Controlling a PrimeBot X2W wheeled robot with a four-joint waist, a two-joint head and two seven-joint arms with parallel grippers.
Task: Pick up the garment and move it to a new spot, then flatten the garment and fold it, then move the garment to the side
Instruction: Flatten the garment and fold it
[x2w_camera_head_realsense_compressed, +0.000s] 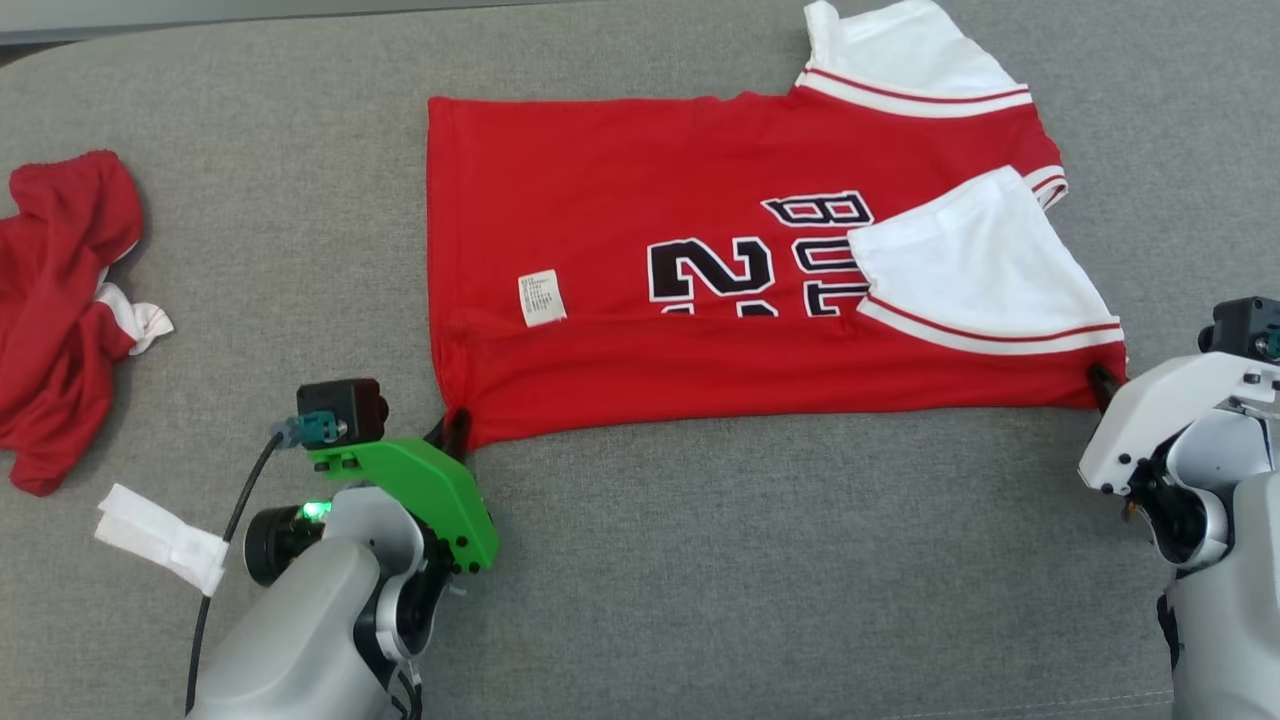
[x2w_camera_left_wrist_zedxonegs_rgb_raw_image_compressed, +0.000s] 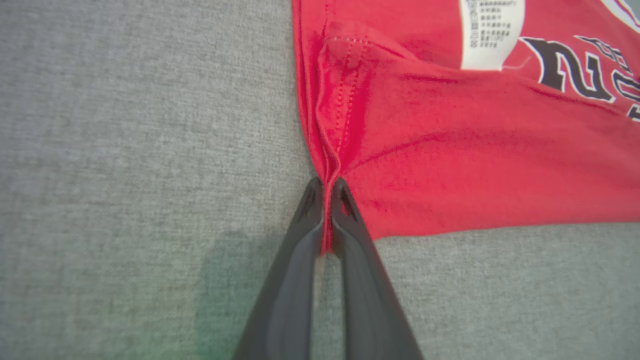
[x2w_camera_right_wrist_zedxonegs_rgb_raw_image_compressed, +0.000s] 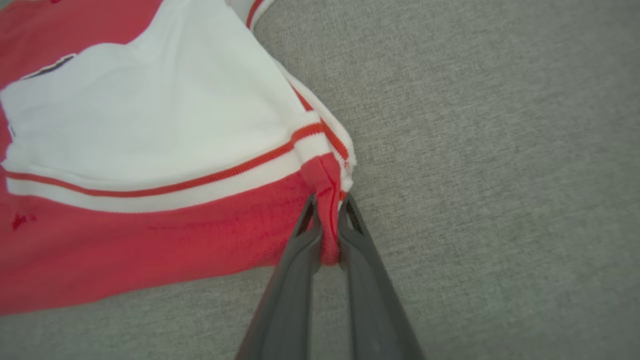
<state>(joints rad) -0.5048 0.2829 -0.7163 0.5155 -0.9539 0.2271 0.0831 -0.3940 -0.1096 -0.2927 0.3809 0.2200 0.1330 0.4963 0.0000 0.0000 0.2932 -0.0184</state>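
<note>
A red garment (x2w_camera_head_realsense_compressed: 620, 330), a jersey with white sleeves and dark lettering, lies spread sideways on the grey surface. Its near edge is folded up, with a white label (x2w_camera_head_realsense_compressed: 541, 297) showing. My left gripper (x2w_camera_head_realsense_compressed: 455, 432) is shut on the near left corner of the garment (x2w_camera_left_wrist_zedxonegs_rgb_raw_image_compressed: 450, 165); in the left wrist view the red cloth is pinched between the fingers (x2w_camera_left_wrist_zedxonegs_rgb_raw_image_compressed: 307, 220). My right gripper (x2w_camera_head_realsense_compressed: 1103, 385) is shut on the near right corner, just below the white sleeve (x2w_camera_right_wrist_zedxonegs_rgb_raw_image_compressed: 150, 125). The right wrist view shows red hem bunched between the fingers (x2w_camera_right_wrist_zedxonegs_rgb_raw_image_compressed: 307, 235).
A second red and white garment (x2w_camera_head_realsense_compressed: 65, 300) lies crumpled at the far left. A white scrap of cloth or paper (x2w_camera_head_realsense_compressed: 160, 540) lies near my left forearm. Grey fabric surface (x2w_camera_head_realsense_compressed: 780, 560) stretches all around, open in front of the jersey.
</note>
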